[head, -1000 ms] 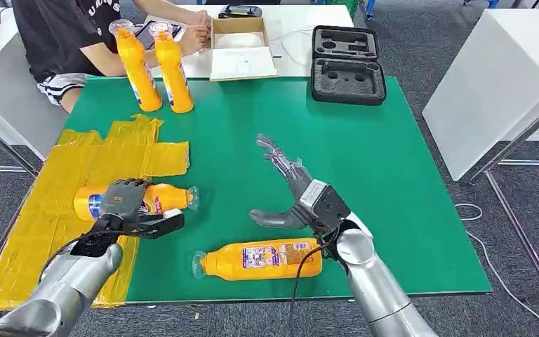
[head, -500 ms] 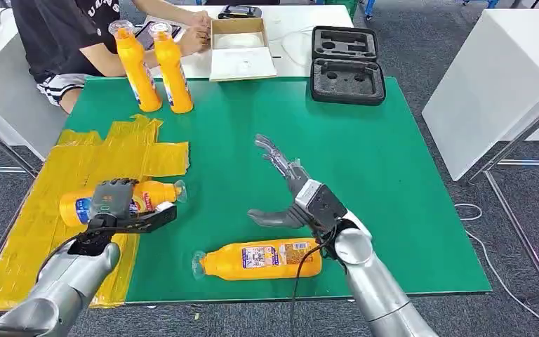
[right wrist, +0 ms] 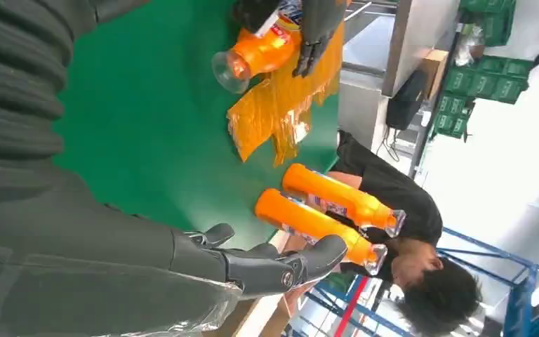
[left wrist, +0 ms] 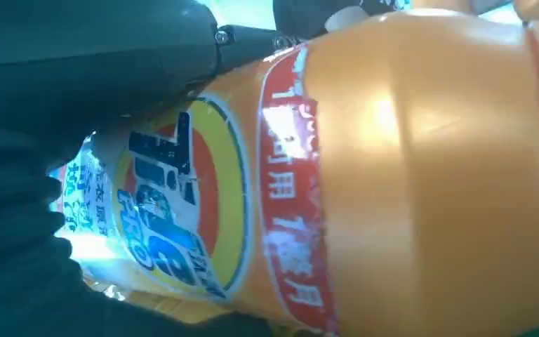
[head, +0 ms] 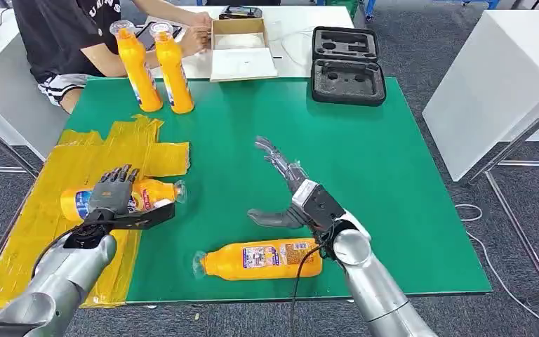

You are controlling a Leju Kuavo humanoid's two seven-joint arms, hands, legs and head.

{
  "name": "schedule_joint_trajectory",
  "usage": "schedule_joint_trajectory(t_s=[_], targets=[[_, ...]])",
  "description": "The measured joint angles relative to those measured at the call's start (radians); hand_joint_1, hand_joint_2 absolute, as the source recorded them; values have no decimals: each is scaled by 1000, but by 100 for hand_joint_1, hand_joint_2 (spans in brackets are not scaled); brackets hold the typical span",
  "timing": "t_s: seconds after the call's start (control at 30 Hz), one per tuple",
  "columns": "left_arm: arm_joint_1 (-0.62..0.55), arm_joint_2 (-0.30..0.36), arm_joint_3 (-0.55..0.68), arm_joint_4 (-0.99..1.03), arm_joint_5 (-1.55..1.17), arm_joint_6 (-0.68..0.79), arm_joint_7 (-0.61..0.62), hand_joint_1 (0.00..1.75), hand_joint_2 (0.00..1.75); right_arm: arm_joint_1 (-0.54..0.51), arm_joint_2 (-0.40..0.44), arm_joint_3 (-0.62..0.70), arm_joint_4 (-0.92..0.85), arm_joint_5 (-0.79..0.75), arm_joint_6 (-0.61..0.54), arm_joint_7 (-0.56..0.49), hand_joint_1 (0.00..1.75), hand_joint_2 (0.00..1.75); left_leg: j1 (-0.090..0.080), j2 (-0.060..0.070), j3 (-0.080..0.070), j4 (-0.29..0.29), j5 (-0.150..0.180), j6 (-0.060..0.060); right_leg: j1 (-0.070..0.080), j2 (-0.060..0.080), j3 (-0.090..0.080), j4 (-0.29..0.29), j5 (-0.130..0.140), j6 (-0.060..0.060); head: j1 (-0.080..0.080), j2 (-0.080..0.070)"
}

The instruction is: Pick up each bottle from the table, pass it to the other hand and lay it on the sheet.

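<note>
Left hand point(head: 114, 191) fingers now spread off bottle point(head: 77, 203) lying on sheet point(head: 56, 175); placed. Right hand point(head: 288, 189) still empty, spread.

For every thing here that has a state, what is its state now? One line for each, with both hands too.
Bottle on sheet: lying on its side, under the left hand.
Near bottle: lying on the green mat, untouched.
Two far bottles: standing upright.
Black case: open, foam hollows bare.
Cardboard box: open.
Left hand: over the bottle, fingers lifted.
Right hand: open, holding nothing.
</note>
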Motion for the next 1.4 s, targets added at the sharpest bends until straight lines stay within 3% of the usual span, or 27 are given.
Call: schedule_joint_trajectory(t_s=[0.37, 0.77, 1.03, 1.07, 1.17, 1.4], targets=[[83, -50, 53, -150, 229, 26, -278, 0, 0, 32, 0, -10, 19, 35, -22, -17, 0, 175, -1, -1, -2, 0, 0, 0, -1, 0, -2, 0, 0, 0, 0, 0], [225, -68, 18, -595, 428, -18, -342, 0, 0, 53, 0, -37, 19, 58, -34, -17, 0, 175, 0, 0, -5, 0, 0, 0, 0, 0, -5, 0, 0, 0, 0, 0], [326, -60, 22, -891, 671, -26, -398, 0, 0, 77, -2, -38, 6, 193, -119, 2, 0, 175, 0, 0, -7, 0, -1, 0, 0, 0, -6, 0, -1, 0, 0, 0], [331, -59, 22, -907, 671, -27, -399, 0, 175, 78, -3, -38, 5, 195, -121, 3, 0, 175, 0, 0, -7, 0, -1, 0, 0, 0, -6, 0, -1, 0, 0, 0], [343, -58, 27, -940, 694, -28, -406, 0, 175, 78, -3, -38, 3, 225, -134, 7, 0, 175, 0, 0, -7, 0, 0, 0, 0, 0, -6, 0, 0, 0, 0, 0], [372, -62, 64, -980, 808, -34, -431, 0, 175, 85, -21, 62, -46, 689, -215, 85, 0, 175, 0, 0, -7, 0, 0, 0, 0, 0, -7, 0, 0, 0, 0, 0]])
